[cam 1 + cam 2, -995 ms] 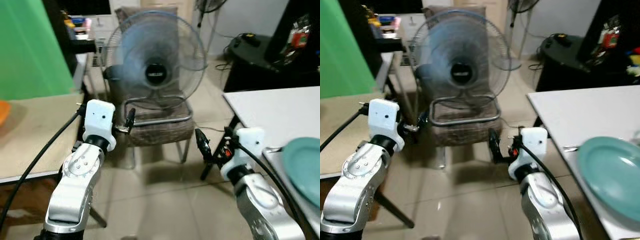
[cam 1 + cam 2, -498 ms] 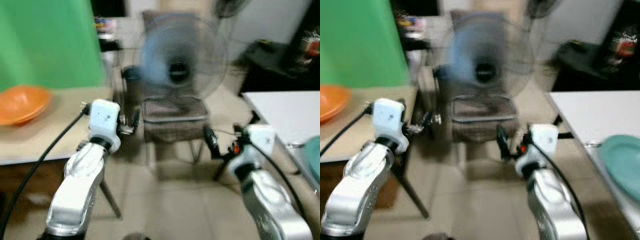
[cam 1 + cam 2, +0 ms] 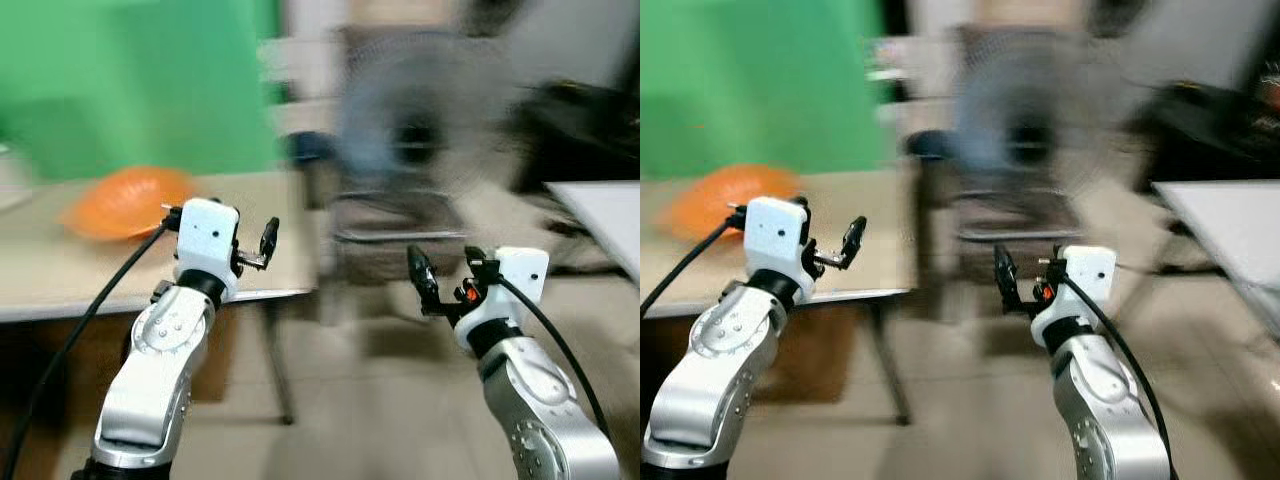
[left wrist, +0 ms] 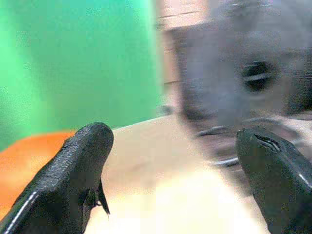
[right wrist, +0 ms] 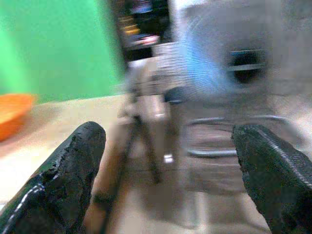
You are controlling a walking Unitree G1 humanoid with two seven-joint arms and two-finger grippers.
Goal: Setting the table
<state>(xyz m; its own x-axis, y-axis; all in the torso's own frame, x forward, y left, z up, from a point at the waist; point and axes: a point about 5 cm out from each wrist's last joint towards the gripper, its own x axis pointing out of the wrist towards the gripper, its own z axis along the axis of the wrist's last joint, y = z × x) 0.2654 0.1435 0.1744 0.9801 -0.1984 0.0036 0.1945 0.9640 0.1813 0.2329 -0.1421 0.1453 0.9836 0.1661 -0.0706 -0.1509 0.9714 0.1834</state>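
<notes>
Both arms are raised forward, left gripper (image 3: 268, 242) and right gripper (image 3: 420, 280) with jaws spread, holding nothing.

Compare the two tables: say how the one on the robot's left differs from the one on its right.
The left table has a tan top; the right table is white. The left table carries an orange bowl; the right table's visible corner is bare. The left table lies behind the left gripper; the right table sits at the frame edge. Both are blurred.

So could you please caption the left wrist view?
Open left gripper over a beige table, orange bowl beside, blurred fan beyond.
</notes>
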